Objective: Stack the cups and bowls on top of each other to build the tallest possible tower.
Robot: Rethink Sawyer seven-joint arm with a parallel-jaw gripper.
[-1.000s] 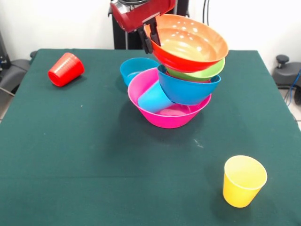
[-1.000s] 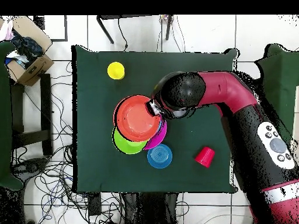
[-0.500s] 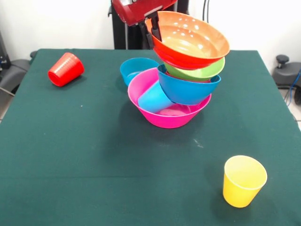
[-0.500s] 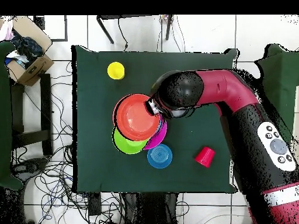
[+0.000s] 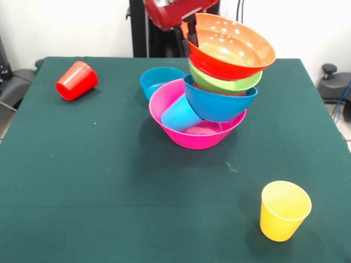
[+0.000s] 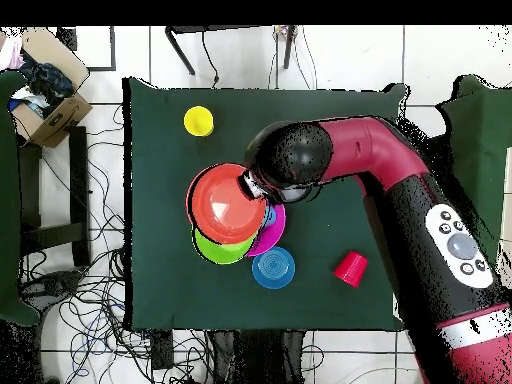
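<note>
The tower stands mid-table: a large pink bowl (image 5: 197, 137) holds a light blue cup (image 5: 178, 114) lying on its side, and a tilted blue bowl (image 5: 219, 103) leans on it with a green bowl (image 5: 229, 84) nested on top. My gripper (image 5: 192, 30) is shut on the near-robot rim of the large orange bowl (image 5: 233, 48), which tilts over the green bowl. In the overhead view the gripper (image 6: 250, 185) grips the orange bowl (image 6: 226, 203) above the green bowl (image 6: 218, 249) and the pink bowl (image 6: 274, 228). I cannot tell whether the orange bowl rests on the green one.
A small blue bowl (image 5: 159, 80) sits just behind the pink bowl. A red cup (image 5: 77, 80) lies on its side at the far left. A yellow cup (image 5: 284, 210) stands upright near the front right. A cardboard box (image 6: 50, 100) sits off the table.
My gripper has carried the orange bowl to the right in the front view, so it now sits more squarely over the green bowl. The rest of the tower has not moved.
</note>
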